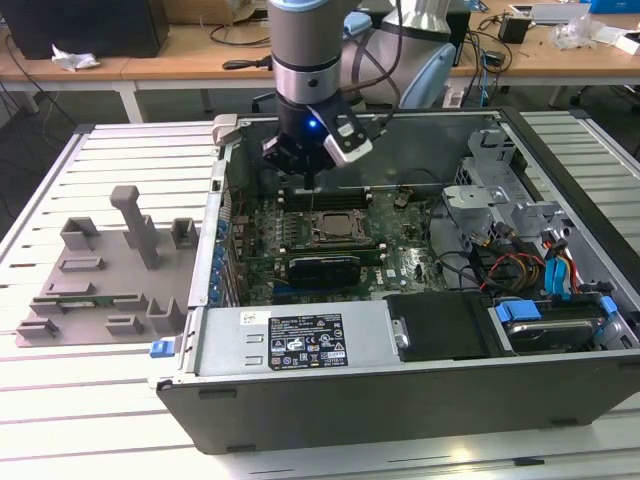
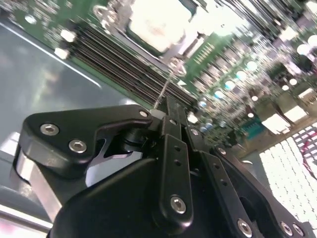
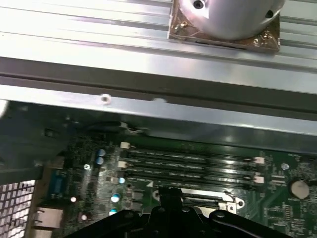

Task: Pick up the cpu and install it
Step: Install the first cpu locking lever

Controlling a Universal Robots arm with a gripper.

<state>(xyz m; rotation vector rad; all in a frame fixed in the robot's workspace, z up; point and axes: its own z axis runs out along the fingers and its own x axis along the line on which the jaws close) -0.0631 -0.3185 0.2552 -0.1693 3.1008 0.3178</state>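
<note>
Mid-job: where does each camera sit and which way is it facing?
Exterior view: off the arm, above, looking down into the open computer case; arm and gripper over the motherboard.
First wrist view: on the wrist, looking across the memory slots to the case wall; gripper shows.
Second wrist view: behind the gripper, facing the cpu.
Both wrist views share the memory slots and gripper.

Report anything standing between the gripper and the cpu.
Nothing solid blocks it. The gripper hangs over the motherboard close to the cpu, which lies in the socket frame. Only a thin metal lever runs from that frame toward the gripper.
</note>
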